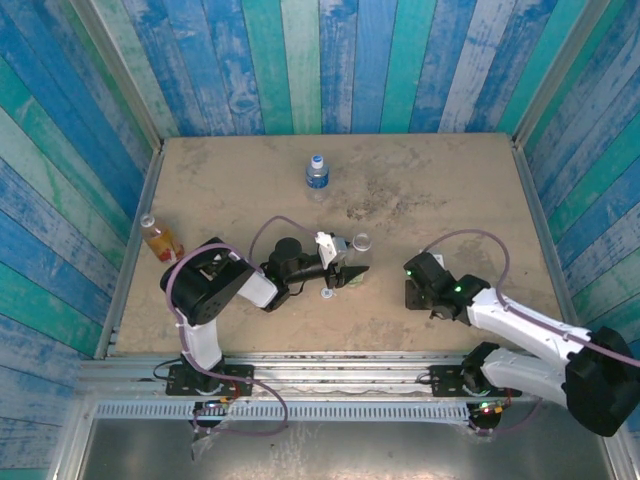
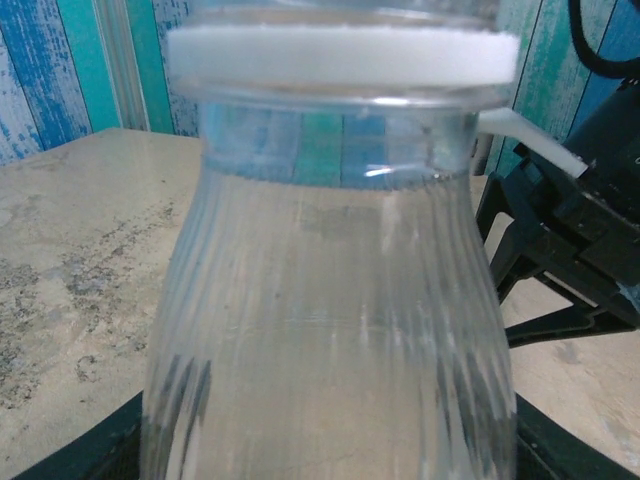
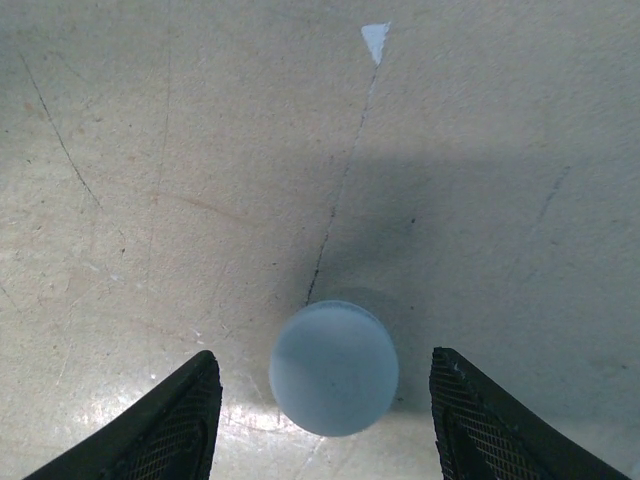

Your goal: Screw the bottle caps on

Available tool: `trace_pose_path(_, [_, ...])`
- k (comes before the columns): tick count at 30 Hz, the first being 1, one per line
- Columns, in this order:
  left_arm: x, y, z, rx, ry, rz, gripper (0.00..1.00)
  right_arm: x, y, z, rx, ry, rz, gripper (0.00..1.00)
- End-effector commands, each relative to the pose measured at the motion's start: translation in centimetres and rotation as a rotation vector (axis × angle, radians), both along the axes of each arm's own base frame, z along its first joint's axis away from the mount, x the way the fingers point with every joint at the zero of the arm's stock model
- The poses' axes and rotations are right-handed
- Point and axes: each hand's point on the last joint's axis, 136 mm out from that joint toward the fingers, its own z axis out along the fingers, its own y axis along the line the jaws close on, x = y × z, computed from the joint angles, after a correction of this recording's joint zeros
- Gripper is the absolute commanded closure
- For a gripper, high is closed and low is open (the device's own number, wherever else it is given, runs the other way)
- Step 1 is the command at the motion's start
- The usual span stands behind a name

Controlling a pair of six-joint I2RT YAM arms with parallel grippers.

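My left gripper (image 1: 348,272) (image 2: 330,450) is shut on a clear ribbed bottle (image 2: 330,300) (image 1: 361,243) near the table's middle. The bottle stands upright with a white ring round its neck, and its mouth runs past the top of the left wrist view. A pale round cap (image 3: 333,368) lies flat on the table between the open fingers of my right gripper (image 3: 325,400) (image 1: 418,287), which touch neither side of it. Another small white cap (image 1: 326,294) lies just in front of the left gripper.
A blue-labelled bottle (image 1: 317,172) with a white cap on it stands at the back middle. An orange-liquid bottle (image 1: 158,238) stands by the left wall. Blue plank walls close the table (image 1: 450,190) on three sides.
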Motion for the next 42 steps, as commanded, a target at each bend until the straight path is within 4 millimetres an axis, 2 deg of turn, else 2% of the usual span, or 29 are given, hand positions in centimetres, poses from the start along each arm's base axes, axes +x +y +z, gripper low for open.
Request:
trace_pose_path(1, [-0.2, 0.1, -1.4, 0.013, 0.015, -0.001, 0.39, -0.1, 0.2, -0.9, 0.012, 0.024, -0.008, 0.42])
trace_pose_path(14, [-0.1, 0.1, -1.5, 0.01, 0.017, 0.0, 0.39, -0.8, -0.4, -2.7, -0.009, 0.088, -0.021, 0.46])
trace_pose_path(22, [-0.2, 0.1, -1.6, 0.012, 0.018, -0.003, 0.38, -0.7, -0.4, -2.9, -0.01, 0.102, -0.018, 0.54])
trace_pose_path(32, [-0.2, 0.1, -1.6, 0.015, 0.017, -0.004, 0.38, -0.6, -0.3, -3.0, -0.018, 0.107, -0.01, 0.58])
trace_pose_path(37, [-0.2, 0.1, -1.7, 0.018, 0.019, -0.004, 0.38, -0.1, 0.5, -1.1, -0.007, 0.083, 0.044, 0.59])
trace_pose_path(42, [-0.2, 0.1, -1.7, 0.019, 0.02, -0.005, 0.38, 0.8, 2.1, 2.7, 0.01, 0.052, 0.138, 0.59])
